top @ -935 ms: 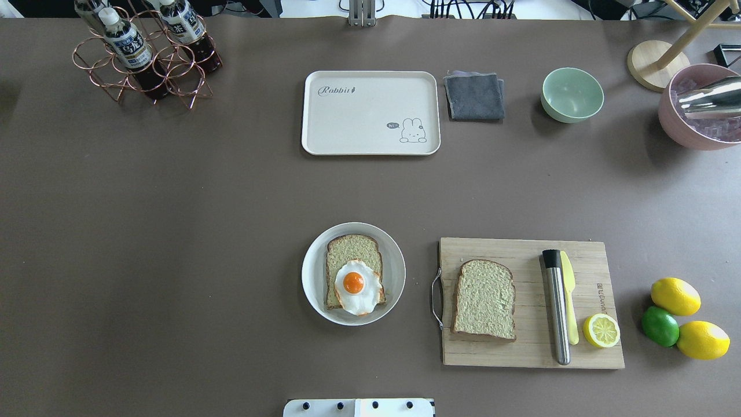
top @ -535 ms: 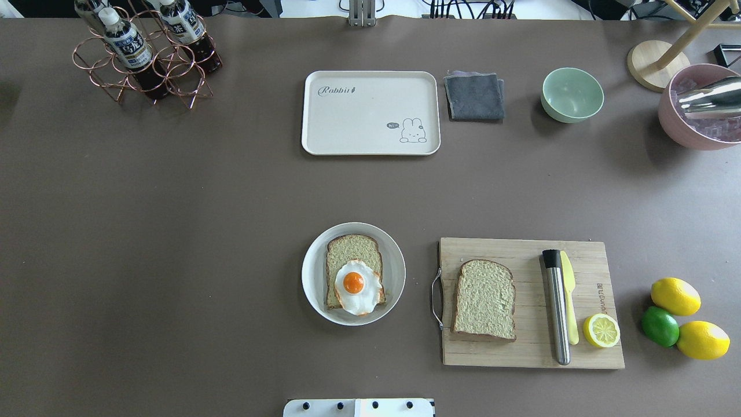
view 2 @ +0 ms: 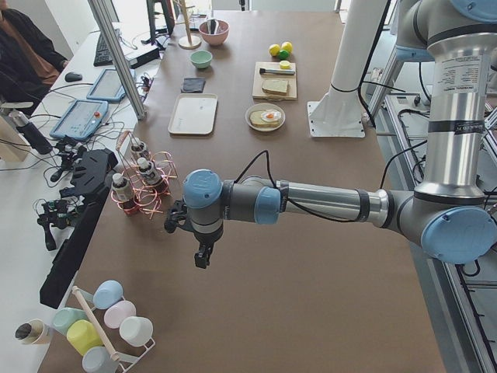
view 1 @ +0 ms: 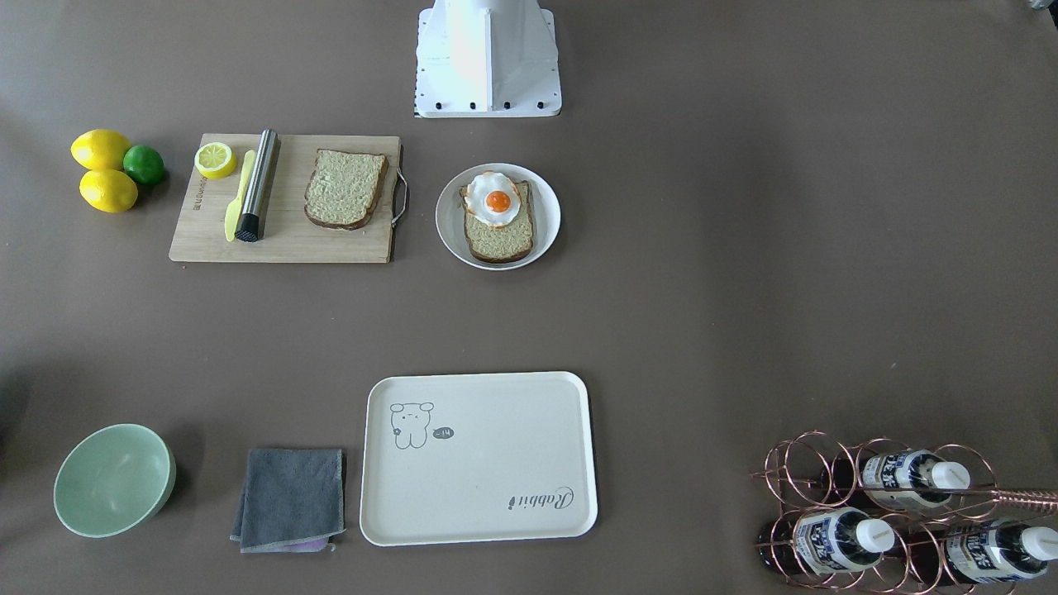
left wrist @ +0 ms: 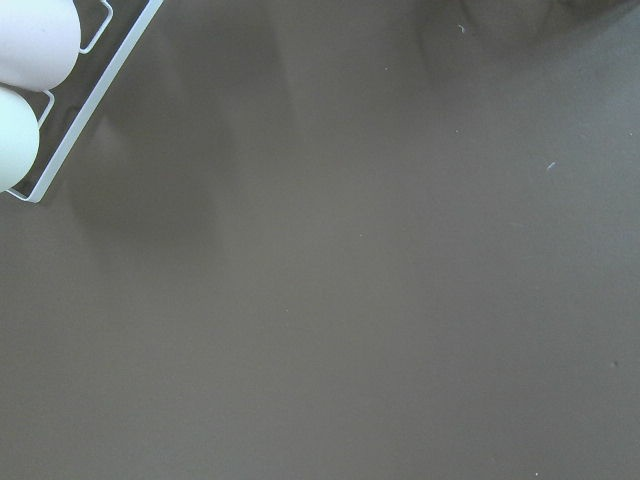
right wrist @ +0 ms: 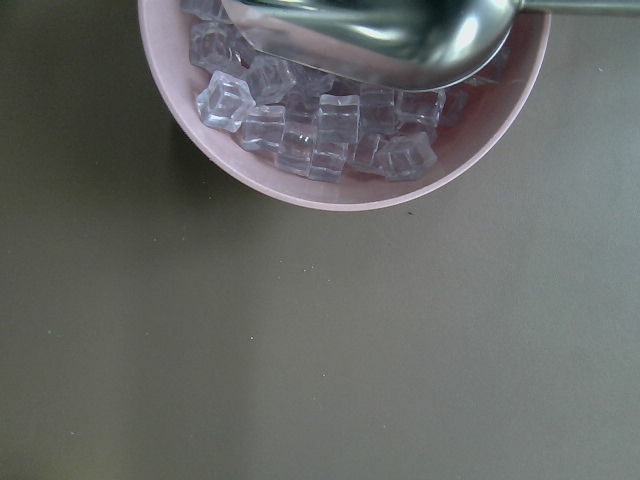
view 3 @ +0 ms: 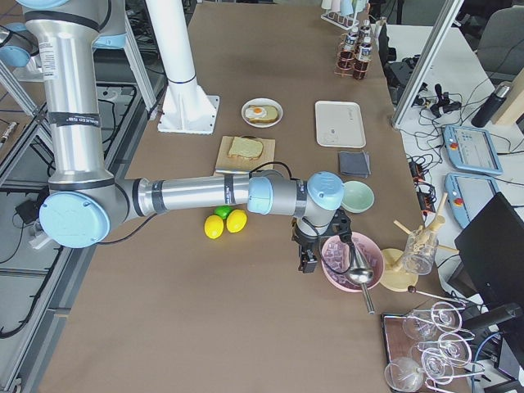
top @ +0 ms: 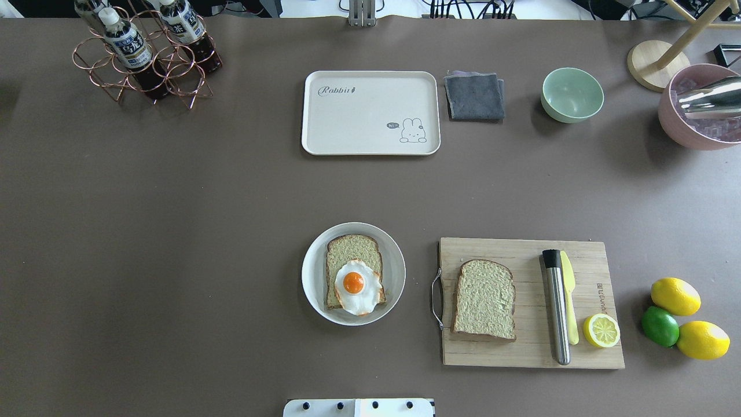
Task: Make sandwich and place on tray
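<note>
**Sandwich in two parts, both arms off at the ends of the surface**

One bread slice [top: 350, 248] lies on a round white plate [top: 310, 278] near the robot's base, with the fried egg [top: 359, 289] on its near half, yolk up; the second slice [top: 484, 299] lies flat on the wooden cutting board [top: 521, 255], just to the right of the plate and apart from it; the board also carries a steel rod [top: 557, 313], a yellow knife [top: 570, 307] touching the rod's side, and a half lemon [top: 601, 330]; two lemons [top: 675, 296] and a lime [top: 659, 326] sit on the surface [top: 173, 231] beyond the board's right edge.

The tray [top: 359, 116] rests on the far side of the surface, well apart from both slices, rabbit drawing up; a folded grey cloth [top: 474, 96] lies just beside it, then a green bowl [top: 572, 94].

The left claw [view 2: 203, 256] hangs pointing down over bare surface near the copper bottle rack [view 2: 144, 186]; its wrist camera catches only brown surface and the corner of a cup rack [left wrist: 80, 100]; whether it is clenched or released, I cannot tell.

The right claw [view 3: 306, 262] hangs just beside the pink bowl [right wrist: 300, 195] of ice cubes [right wrist: 320, 130] with a metal scoop [right wrist: 370, 35] resting in it; its grip cannot be told either.
</note>
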